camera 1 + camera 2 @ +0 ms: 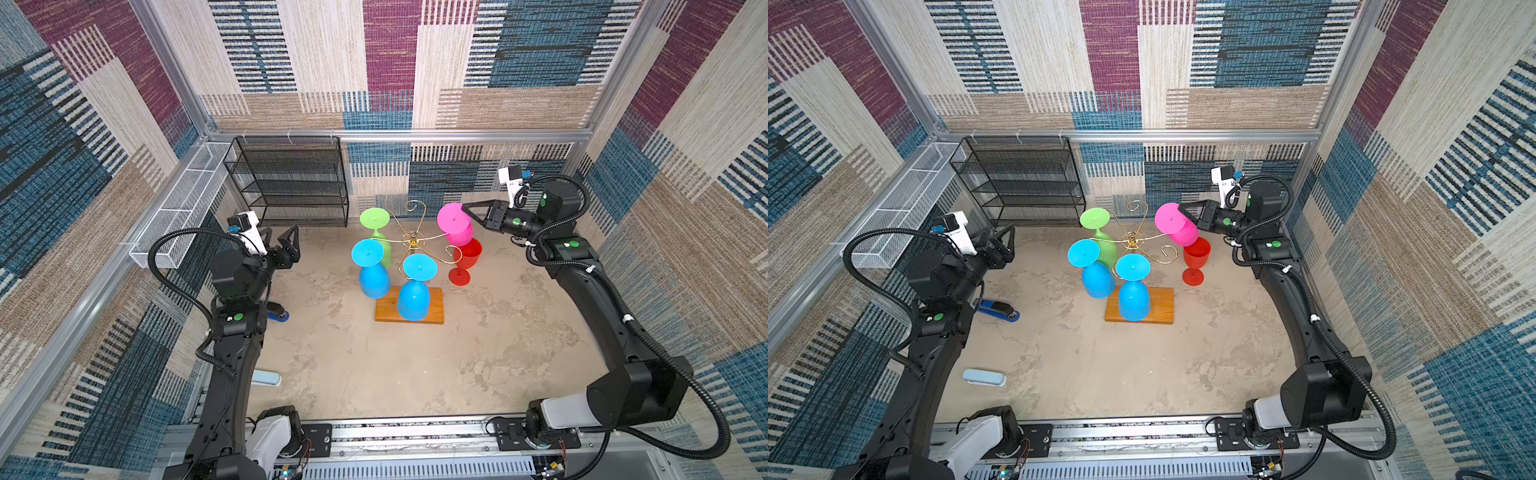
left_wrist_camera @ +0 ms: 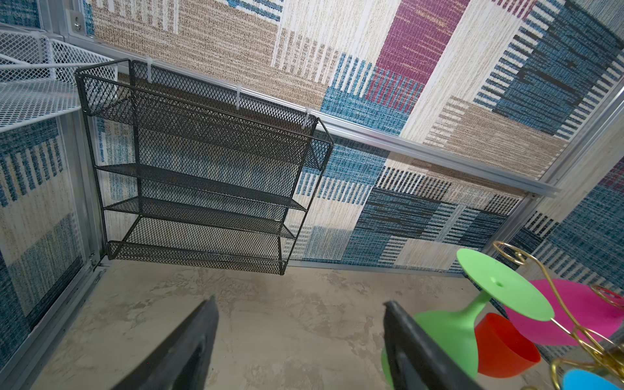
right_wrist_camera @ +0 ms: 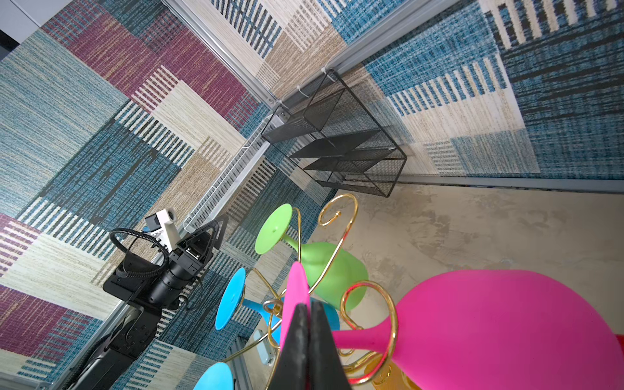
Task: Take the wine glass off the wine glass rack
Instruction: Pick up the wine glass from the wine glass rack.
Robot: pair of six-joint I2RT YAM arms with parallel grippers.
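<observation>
the pink wine glass (image 1: 455,224) hung upside down on the rack (image 1: 412,237), a little right of centre in both top views, foot up and bowl down. its long axis leaned off vertical: the foot tipped toward the upper left of the frame, and the bowl toward the lower right, just beside the red glass (image 1: 467,253) on the table (image 1: 374,374). in the right wrist view its stem passed through a gold curl of the rack. the right gripper (image 1: 466,209) was closed tight on the rim of the foot. the left gripper (image 1: 293,245), at mid-left, stood spread wide, holding nothing.
</observation>
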